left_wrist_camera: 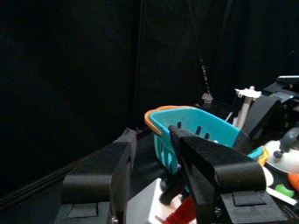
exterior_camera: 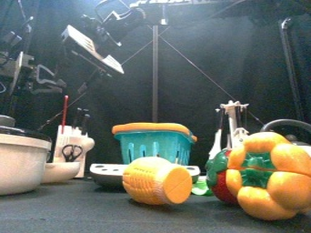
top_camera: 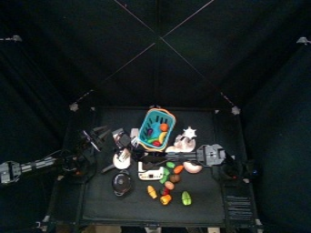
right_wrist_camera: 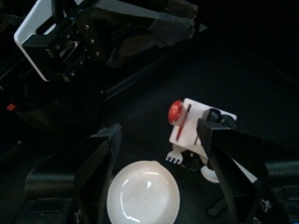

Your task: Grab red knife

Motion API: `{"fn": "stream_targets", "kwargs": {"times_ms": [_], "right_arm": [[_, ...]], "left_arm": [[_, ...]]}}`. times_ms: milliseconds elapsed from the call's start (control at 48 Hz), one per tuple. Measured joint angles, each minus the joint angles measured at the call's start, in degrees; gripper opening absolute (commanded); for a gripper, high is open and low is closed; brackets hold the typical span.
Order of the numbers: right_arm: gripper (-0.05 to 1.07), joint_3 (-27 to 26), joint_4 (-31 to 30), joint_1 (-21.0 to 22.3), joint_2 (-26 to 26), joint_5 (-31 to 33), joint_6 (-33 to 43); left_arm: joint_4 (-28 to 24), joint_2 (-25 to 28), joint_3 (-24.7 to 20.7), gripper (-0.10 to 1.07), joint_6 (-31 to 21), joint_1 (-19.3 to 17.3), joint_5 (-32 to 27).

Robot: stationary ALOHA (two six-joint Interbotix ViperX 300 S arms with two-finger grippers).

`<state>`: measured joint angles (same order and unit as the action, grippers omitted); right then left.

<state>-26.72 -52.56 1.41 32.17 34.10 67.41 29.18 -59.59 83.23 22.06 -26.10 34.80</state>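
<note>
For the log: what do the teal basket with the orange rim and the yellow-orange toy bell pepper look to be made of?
The teal basket with the orange rim looks like moulded plastic: uniform colour, slotted walls, a faint sheen. The yellow-orange toy bell pepper also looks like plastic, glossy, with smooth rounded lobes and soft highlights; it could be hollow or rubbery, which the pictures do not settle.

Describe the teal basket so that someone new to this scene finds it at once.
On the small black table, look to the middle of the side farthest from the front camera. The basket stands upright there, just behind the yellow corn piece in the front view. It alone is teal, with slotted walls and an orange rim.
</note>
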Motion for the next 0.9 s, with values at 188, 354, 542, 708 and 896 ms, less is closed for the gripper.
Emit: {"fn": "stream_targets", "kwargs": {"times_ms": [188, 354, 542, 708, 896], "right_arm": [[0.98, -3.87, 0.00, 0.79, 3.43, -0.09, 0.00], [0.98, -5.54, 0.00, 1.32, 4.48, 0.00, -0.09], [0.98, -5.98, 0.00, 1.93, 5.36, 1.14, -0.09], [0.98, -5.98, 0.00, 2.29, 5.62, 1.93, -0.18], [0.98, -6.33, 0.00, 2.20, 6.15, 2.20, -0.18]], "left_arm": [[0.09, 0.00, 0.35, 0.77, -0.09, 0.00, 0.00], [0.09, 0.00, 0.26, 0.77, -0.09, 0.00, -0.35], [0.09, 0.00, 0.26, 0.77, 0.00, 0.00, -0.88], [0.09, 0.00, 0.26, 0.77, -0.09, 0.09, -0.97], [0.09, 0.00, 0.26, 0.77, -0.09, 0.00, -1.14]]}}
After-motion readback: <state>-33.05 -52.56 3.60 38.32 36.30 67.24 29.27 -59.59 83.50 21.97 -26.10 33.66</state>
